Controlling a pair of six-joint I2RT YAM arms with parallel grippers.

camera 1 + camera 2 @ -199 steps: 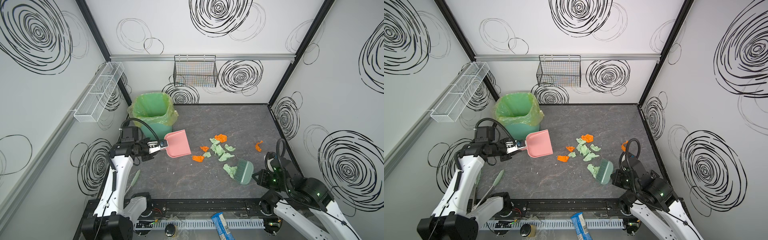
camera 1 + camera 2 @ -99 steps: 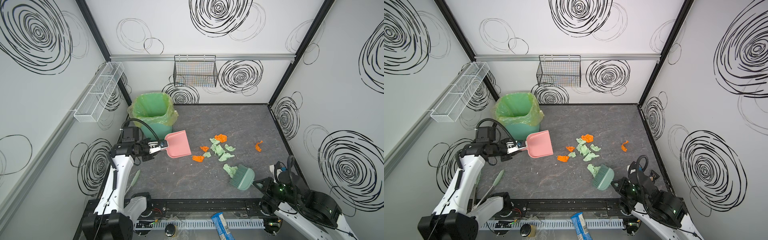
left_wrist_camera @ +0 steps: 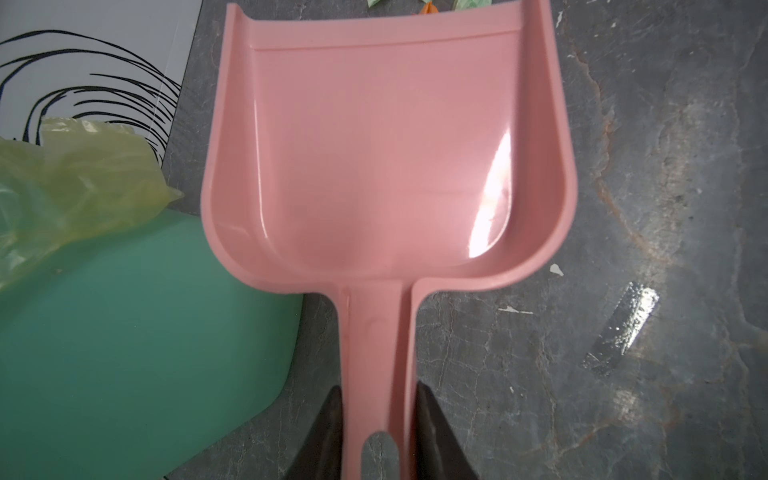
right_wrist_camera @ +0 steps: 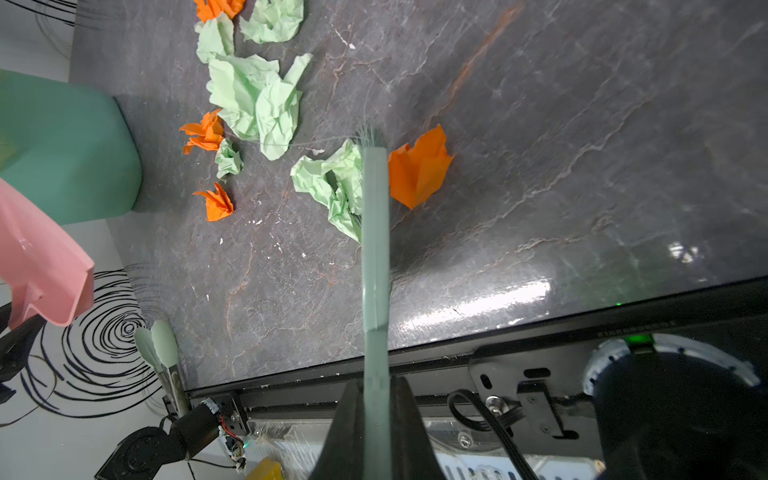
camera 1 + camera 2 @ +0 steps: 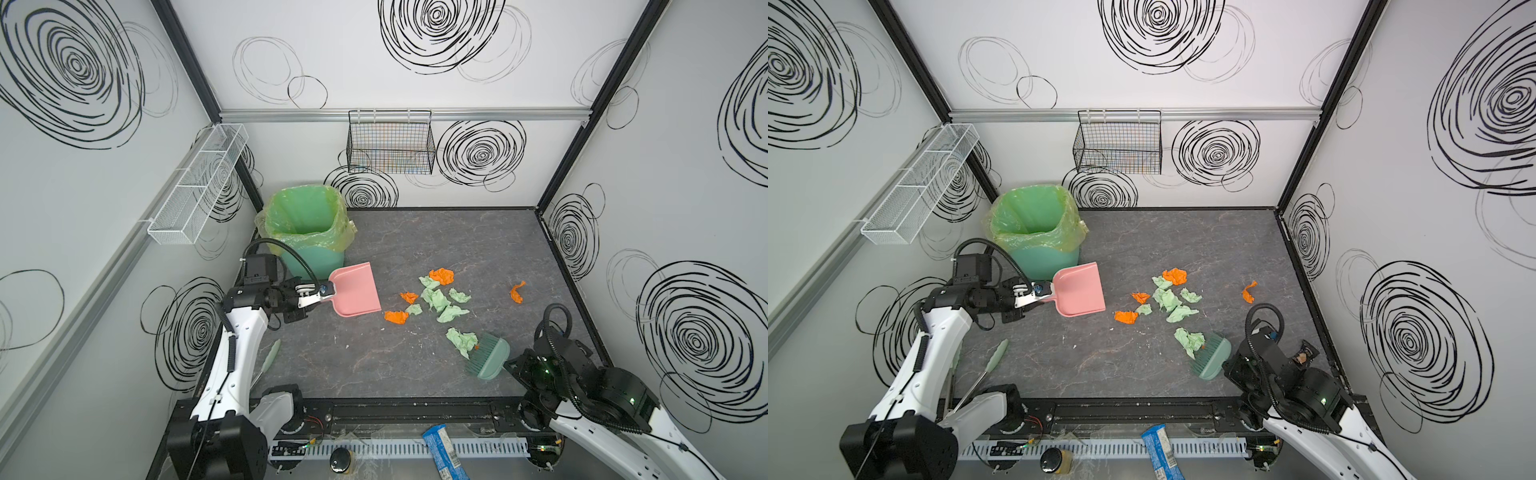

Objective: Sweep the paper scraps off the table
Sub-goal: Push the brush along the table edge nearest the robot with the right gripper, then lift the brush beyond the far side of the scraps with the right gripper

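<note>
Brush (image 5: 490,355) has slid toward the near edge since a second ago, and the right arm has pulled back with it. Left arm and dustpan (image 5: 355,289) unchanged. Right gripper (image 4: 376,419) clamps the brush handle, bristles touching a green wad at 5 o'clock of the scraps (image 5: 438,297). Scraps lie mid surface (image 5: 374,365), one orange stray at their 3 o'clock. Left gripper (image 3: 378,419) is closed on the dustpan handle. Pan sits at 9 o'clock of the pile, bin (image 5: 305,224) at the pan's 11 o'clock.
</note>
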